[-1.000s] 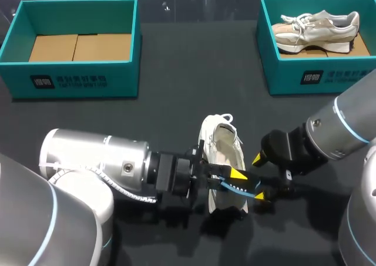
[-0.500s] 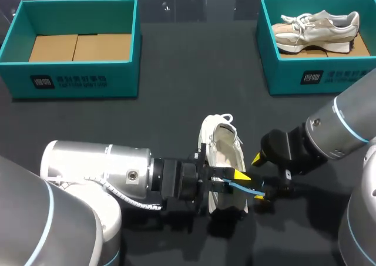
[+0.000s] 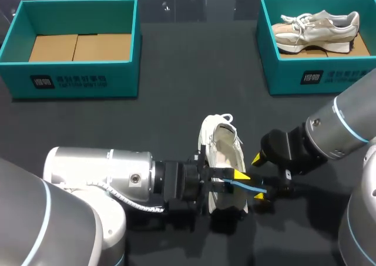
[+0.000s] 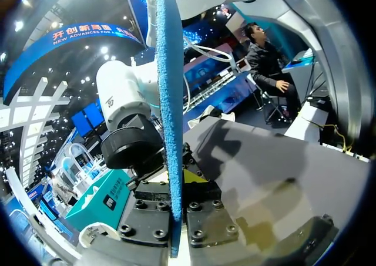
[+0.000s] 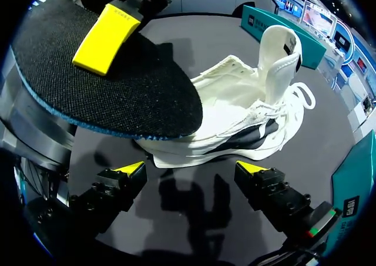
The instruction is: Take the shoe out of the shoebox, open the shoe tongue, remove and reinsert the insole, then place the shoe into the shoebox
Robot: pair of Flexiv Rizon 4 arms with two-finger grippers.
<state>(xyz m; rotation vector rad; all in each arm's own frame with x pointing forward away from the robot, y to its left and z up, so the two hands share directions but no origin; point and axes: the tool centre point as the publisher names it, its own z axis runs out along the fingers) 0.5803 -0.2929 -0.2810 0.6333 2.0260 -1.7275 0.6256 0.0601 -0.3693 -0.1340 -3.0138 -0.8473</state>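
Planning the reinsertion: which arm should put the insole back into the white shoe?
Probably left: the left gripper is shut on the insole close to the white shoe; the right gripper hangs open and empty.

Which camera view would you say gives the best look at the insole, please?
The right wrist view: the insole shows its broad dark face and blue edge. The left wrist view has it edge-on in the left gripper; the head view shows only a thin blue strip.

Two shoes, two shoeboxes, one insole
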